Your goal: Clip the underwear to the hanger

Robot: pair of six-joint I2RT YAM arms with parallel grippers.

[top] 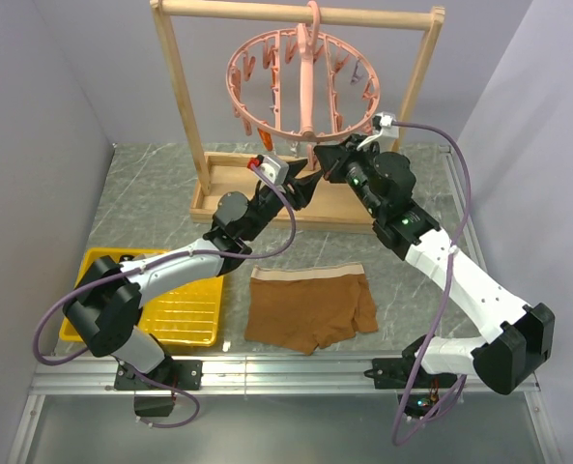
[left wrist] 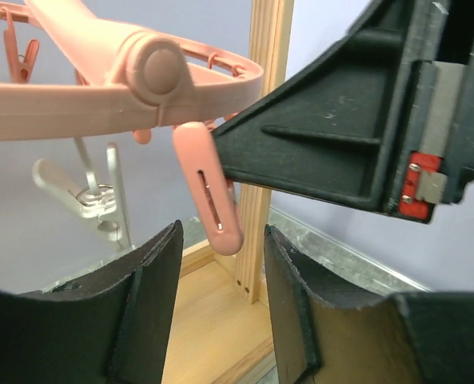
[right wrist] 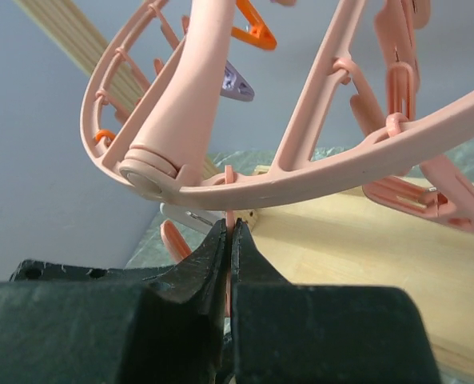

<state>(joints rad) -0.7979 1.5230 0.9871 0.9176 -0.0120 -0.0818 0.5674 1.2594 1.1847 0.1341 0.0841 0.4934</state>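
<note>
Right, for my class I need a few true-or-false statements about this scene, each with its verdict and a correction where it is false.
1. The underwear lies flat on the table, unclipped. True.
2. The hanger hangs from the wooden rack's top bar. True.
3. The left gripper is shut on the underwear. False: it is open and holds nothing, just below a pink clip.
4. The right gripper is wide open. False: its jaws are shut on the pink clip.
5. A yellow tray sits on the table beside the left arm. True.
</note>
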